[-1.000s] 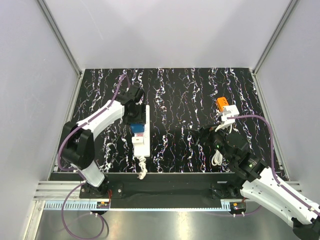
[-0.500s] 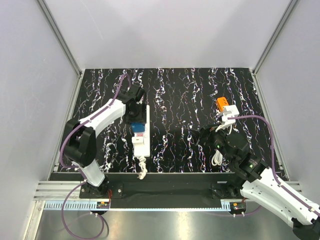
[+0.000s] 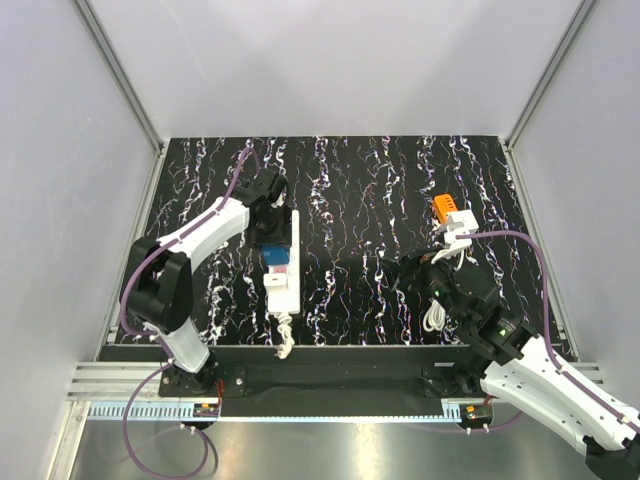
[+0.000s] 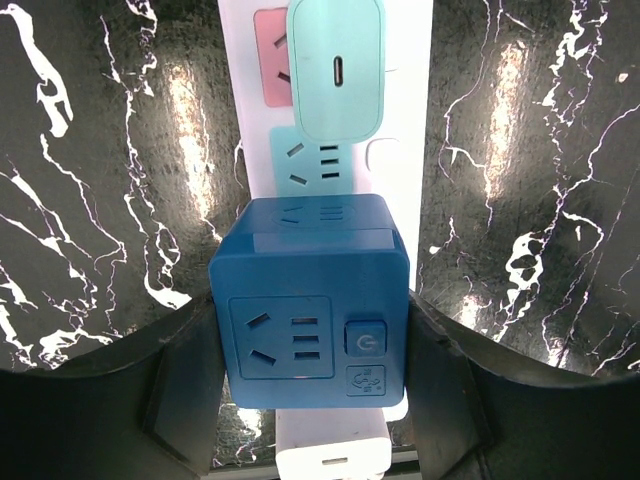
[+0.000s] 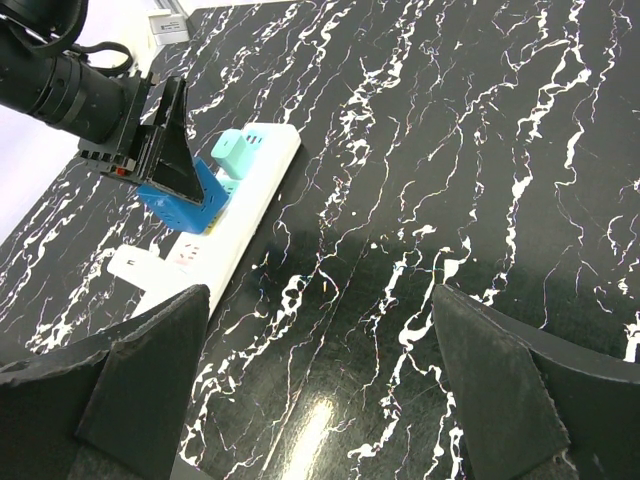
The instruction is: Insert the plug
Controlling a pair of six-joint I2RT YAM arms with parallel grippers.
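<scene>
Two fingers (image 4: pixel 185 380) of my L gripper (image 4: pixel 312 345) clamp the plug (image 4: pixel 310 290), one on each side, about half spread. Plug is a blue cube. Its top face has socket slots, a button (image 4: pixel 366 339) w/ a power symbol at lower R, and a small logo square under that, too small to read. It sits over the white strip (image 4: pixel 405 130), mid section, just beside a teal socket panel (image 4: pixel 312 160). Can't tell whether its pins are in; from the R wrist cam it looks tilted. Beyond it a mint charger (image 4: pixel 335 65) sits on the strip, w/ a slim USB-C slot on its face, partly covering a pink socket panel (image 4: pixel 268 28). Strip lies on the L side of the black marbled table (image 3: pixel 380 190), lengthwise away from me, cord end toward the bases. My R gripper (image 5: pixel 315 300) hangs w/ fingers at full spread, holding nothing, over the table well R of the strip. Near it are an orange-and-white part (image 3: pixel 452 218) and a white cable coil (image 3: pixel 434 318).
</scene>
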